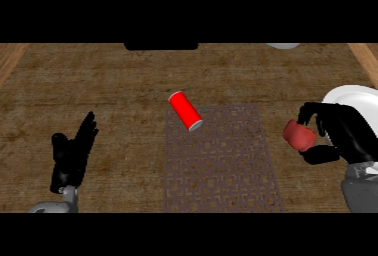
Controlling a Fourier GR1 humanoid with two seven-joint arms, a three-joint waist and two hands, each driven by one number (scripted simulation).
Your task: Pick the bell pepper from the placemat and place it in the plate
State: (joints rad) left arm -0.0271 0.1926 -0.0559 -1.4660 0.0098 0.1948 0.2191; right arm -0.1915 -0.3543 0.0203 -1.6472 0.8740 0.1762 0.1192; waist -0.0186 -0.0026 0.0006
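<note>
Right hand has its fingers curled round the red bell pepper — the pepper sits in that grip, off the placemat, just beyond the mat's right edge. Behind the fingers, the white plate shows its rim, partly hidden by the hand; what lies in it I cannot tell. A red can lies tilted at the placemat's far-left corner. Left hand rests open — fingers straight, holding nothing.
</note>
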